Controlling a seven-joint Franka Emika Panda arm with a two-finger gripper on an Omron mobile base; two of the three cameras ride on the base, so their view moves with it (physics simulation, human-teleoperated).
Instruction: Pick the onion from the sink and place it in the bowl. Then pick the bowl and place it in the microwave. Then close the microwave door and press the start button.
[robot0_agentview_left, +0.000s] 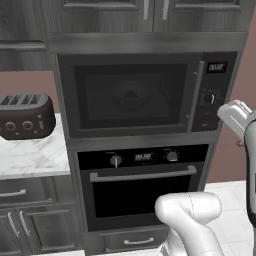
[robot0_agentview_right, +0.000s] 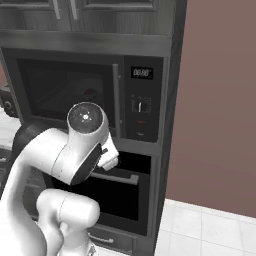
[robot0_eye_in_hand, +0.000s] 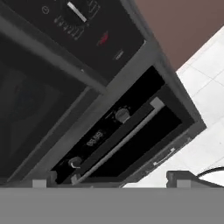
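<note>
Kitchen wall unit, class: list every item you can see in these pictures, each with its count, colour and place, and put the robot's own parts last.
microwave: one, dark grey, built in above the oven
microwave door: one, dark tinted glass, shut
bowl: one, dim through the glass, inside the microwave
onion: one, red, in the bowl
oven: one, black, below the microwave
toaster: one, dark brown, on the counter
counter: one, white marble, left of the oven
hand: one, dark fingertips, open, facing the oven
</note>
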